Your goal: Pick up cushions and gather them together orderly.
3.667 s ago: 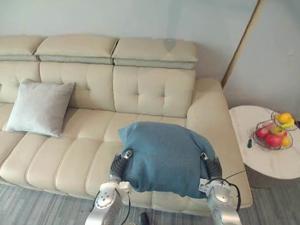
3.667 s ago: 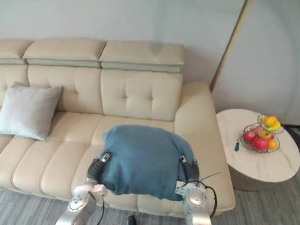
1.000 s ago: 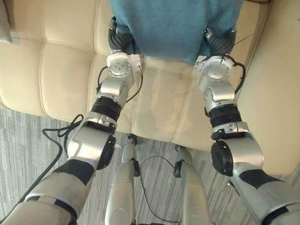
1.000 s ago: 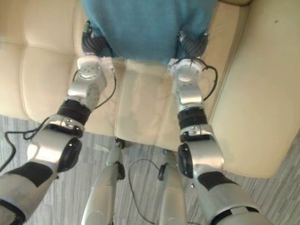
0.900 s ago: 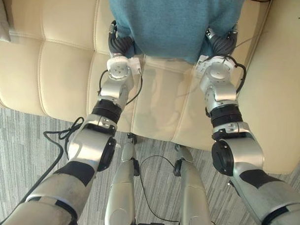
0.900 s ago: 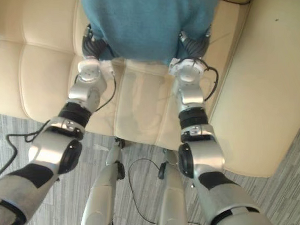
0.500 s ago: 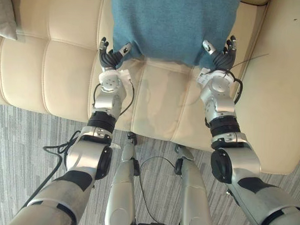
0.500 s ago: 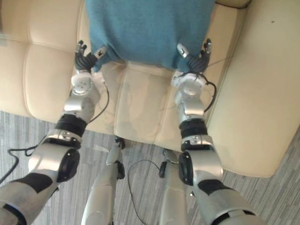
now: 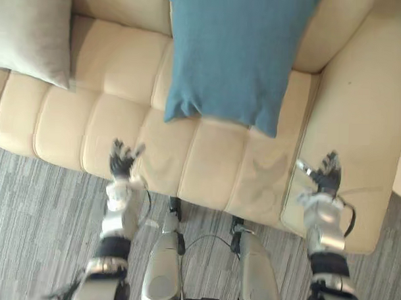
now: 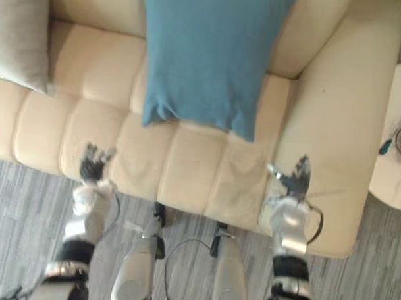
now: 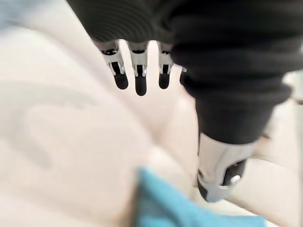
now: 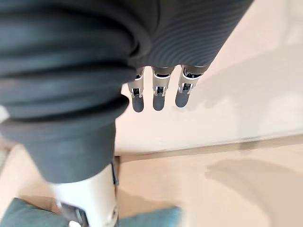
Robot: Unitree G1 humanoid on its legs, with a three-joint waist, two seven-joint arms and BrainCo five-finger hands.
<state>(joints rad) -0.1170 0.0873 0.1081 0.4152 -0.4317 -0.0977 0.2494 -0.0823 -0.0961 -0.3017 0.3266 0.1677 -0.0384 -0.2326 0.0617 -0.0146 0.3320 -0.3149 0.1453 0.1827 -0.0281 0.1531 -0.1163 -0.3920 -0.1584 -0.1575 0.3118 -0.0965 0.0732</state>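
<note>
A blue cushion (image 9: 237, 56) lies on the cream sofa (image 9: 103, 114), leaning back against the backrest near the right armrest. A light grey cushion (image 9: 30, 32) rests further left on the seat. My left hand (image 9: 123, 162) hovers open above the seat's front edge, below and left of the blue cushion, holding nothing. My right hand (image 9: 325, 177) is open too, over the front of the right armrest. In the left wrist view the fingers (image 11: 137, 78) are straight, with a blue cushion corner (image 11: 165, 208) beyond them. The right wrist view shows straight fingers (image 12: 158, 97) over the sofa.
Grey striped carpet (image 9: 27, 203) runs along the sofa's front. A white side table (image 10: 394, 157) with a fruit basket stands just right of the armrest.
Both hands have let go of the blue cushion and drawn back to the sofa's front edge, fingers spread. The cushion now rests on the seat. The camera has tilted down.
</note>
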